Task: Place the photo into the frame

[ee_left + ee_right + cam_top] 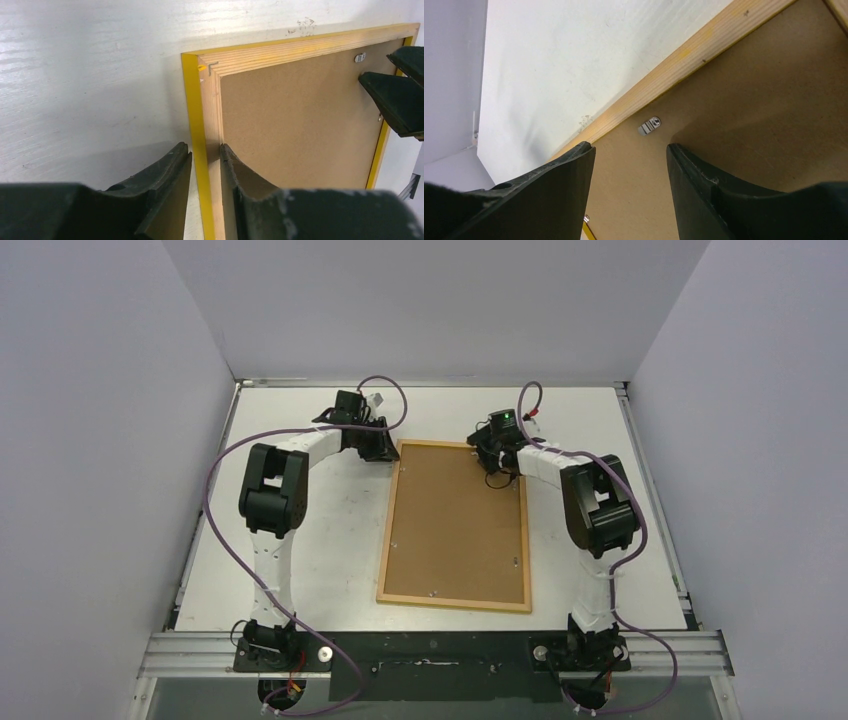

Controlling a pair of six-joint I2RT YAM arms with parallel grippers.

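The frame (388, 540) lies face down mid-table, its light-wood back up and its yellow edge showing. The plain brown backing board (460, 525) fills it. The photo is not in view. My left gripper (385, 448) is at the frame's far left corner. In the left wrist view it (206, 150) straddles the frame's (260, 52) left rail, one finger on the yellow outer edge and one against the inner wood. My right gripper (492, 458) hovers over the far right of the board. In its own view it (630, 147) stands open above the board (749, 90), near the frame's top rail (684, 57).
A small metal retaining clip (649, 125) sits on the board by the top rail, just beyond my right fingertips. More clips (515, 562) dot the board's edges. Grey walls close in the white table (300, 570) on three sides. Purple cables loop over both arms.
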